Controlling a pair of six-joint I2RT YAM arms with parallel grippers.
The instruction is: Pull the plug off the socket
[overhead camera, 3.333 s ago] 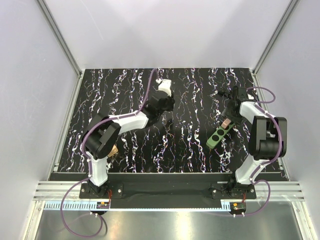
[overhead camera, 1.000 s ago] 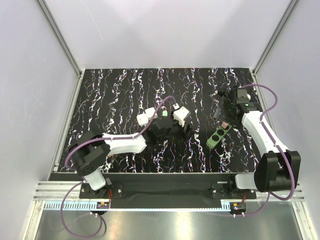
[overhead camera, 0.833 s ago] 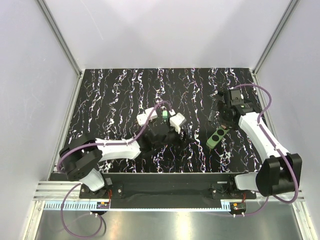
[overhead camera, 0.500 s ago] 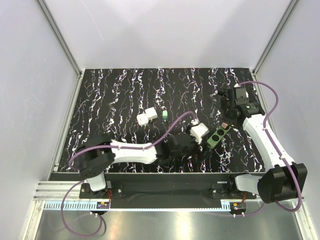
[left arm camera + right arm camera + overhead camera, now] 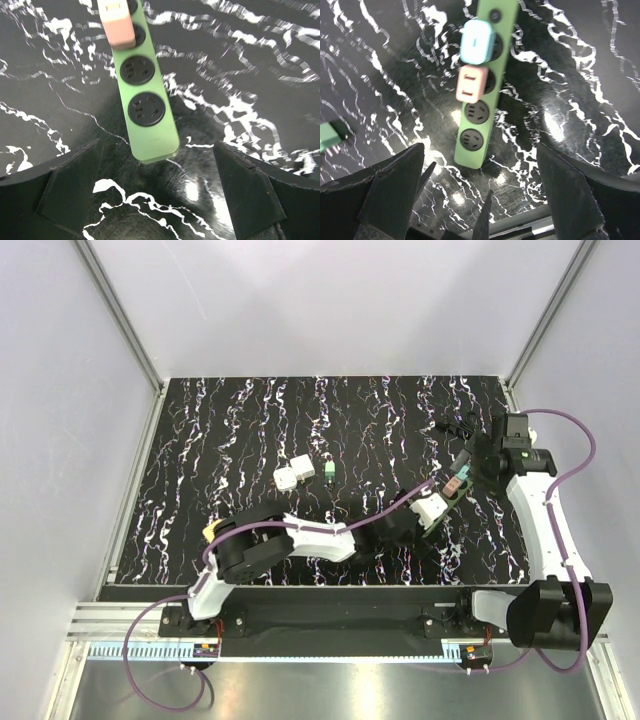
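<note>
Your socket [image 5: 152,142] lies flat on the desk [image 5: 220,430], with its bare end pointing toward the left pincer [image 5: 157,172]. That pincer is spread wide, with one finger to each side of the socket's near end. Neither finger touches the socket, and the pincer grips nothing. The two round outlets at that end are free, and just past them a pink plug [image 5: 117,22] sits in the strip.

Your right pincer [image 5: 480,175] is over the socket, also wide open and holding nothing. In its own view the socket shows between its two fingers, untouched. From there you can see the pink plug seated right beside a teal plug [image 5: 476,42], which is the farther of the two from the free end. A small round hole follows near the socket's far end.

A small green piece [image 5: 330,137] lies well apart from the socket, off its long side. In the overhead view a white adapter [image 5: 290,476] lies just beyond that piece, farther still from the socket.
</note>
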